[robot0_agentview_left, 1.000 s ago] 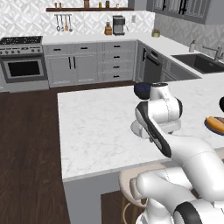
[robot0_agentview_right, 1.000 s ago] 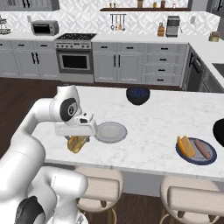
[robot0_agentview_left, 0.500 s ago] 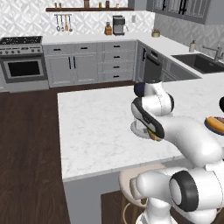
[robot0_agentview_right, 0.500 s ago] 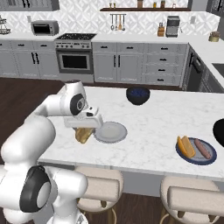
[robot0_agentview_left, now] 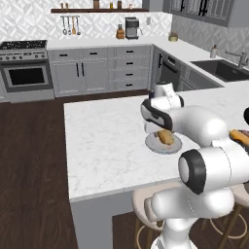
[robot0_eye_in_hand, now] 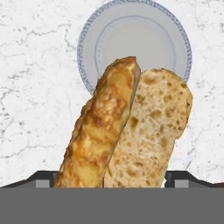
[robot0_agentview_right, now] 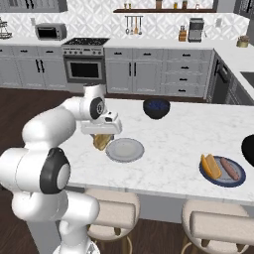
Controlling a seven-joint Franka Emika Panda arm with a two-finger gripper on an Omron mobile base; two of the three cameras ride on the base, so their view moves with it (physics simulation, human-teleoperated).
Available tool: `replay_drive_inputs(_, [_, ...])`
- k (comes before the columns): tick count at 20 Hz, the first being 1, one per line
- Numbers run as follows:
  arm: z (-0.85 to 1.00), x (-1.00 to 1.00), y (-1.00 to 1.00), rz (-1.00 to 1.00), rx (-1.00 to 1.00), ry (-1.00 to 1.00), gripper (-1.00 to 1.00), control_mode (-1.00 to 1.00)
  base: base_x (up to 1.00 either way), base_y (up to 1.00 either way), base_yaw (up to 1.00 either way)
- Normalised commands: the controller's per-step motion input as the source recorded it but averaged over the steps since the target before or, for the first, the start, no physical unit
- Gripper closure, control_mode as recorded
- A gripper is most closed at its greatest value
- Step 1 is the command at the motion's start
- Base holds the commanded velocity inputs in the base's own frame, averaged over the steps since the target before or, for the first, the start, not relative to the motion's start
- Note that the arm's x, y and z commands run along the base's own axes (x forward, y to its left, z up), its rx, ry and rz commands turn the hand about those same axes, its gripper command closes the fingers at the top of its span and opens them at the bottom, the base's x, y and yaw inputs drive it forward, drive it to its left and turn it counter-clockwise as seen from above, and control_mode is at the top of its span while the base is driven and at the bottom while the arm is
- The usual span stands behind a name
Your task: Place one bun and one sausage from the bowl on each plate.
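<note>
Just beside the light grey plate [robot0_agentview_right: 125, 149], over its left edge on the bench [robot0_agentview_right: 168, 163], the hand [robot0_agentview_right: 102, 136] pinched a bun [robot0_eye_in_hand: 127, 131] between widely spread fingers, its long axis pointing toward the plate's centre.

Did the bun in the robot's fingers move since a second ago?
Yes. In the right base view the bun has gone up and toward the grey plate, nearly reaching its left rim.
</note>
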Motion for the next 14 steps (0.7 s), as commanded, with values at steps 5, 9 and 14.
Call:
replay_drive_inputs(5, [0.0, 0.64, -0.06, 0.0, 0.0, 0.0, 1.0, -1.0, 0.0, 0.0, 0.0])
replay_drive_inputs(9, [-0.26, 0.34, -0.11, 0.0, 0.0, 0.01, 1.0, -1.0, 0.0, 0.0, 0.0])
replay_drive_inputs(14, [-0.46, 0.17, -0.01, -0.01, 0.02, 0.01, 1.0, -1.0, 0.0, 0.0, 0.0])
